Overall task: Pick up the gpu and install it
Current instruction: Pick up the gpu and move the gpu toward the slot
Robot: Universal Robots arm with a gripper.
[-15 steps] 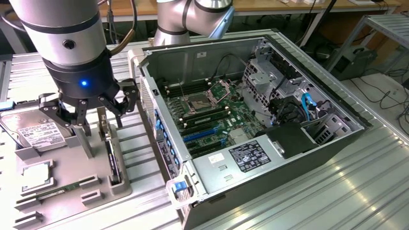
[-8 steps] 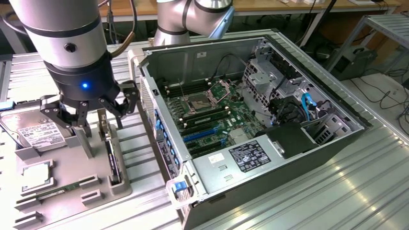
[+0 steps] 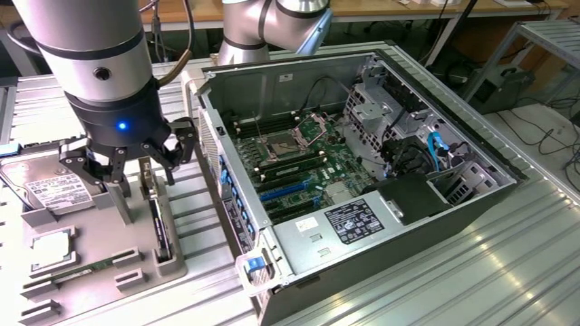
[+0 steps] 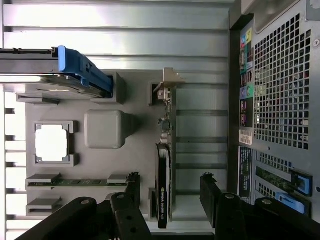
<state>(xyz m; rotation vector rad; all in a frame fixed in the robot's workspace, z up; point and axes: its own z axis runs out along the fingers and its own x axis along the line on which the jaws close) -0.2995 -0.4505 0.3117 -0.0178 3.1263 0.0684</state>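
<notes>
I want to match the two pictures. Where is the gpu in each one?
Exterior view: the gpu stands on edge in the gray tray, on the exterior view's left, below the open pincer.
Wrist view: the gpu sits in its tray slot, between the pincer's two fingers.
Shared landmark: the computer case beside the tray.

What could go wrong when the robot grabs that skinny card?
1. The gpu stands on its thin edge in the tray; if the open gripper comes down off-centre, a finger could hit it.
2. The computer case sits close beside the tray, so a swing might bump its wall.
</notes>
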